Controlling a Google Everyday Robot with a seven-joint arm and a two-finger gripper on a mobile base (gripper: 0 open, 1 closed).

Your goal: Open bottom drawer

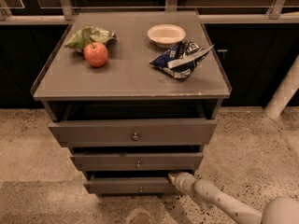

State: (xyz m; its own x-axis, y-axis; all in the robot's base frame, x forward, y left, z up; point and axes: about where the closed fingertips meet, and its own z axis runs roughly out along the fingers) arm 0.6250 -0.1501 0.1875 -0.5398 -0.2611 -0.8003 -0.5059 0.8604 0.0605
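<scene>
We see our gripper point(173, 177) at the upper right edge of the bottom drawer point(126, 186) (whether it grips anything, we cannot tell).

I can't read any text, label or number anywhere. The blue-and-white bag point(180, 59) on the cabinet top point(126, 76) carries print, but it's not legible. The gripper point(174, 177) is at the cabinet's bottom drawer point(117, 186), by the right end of its upper edge.
</scene>
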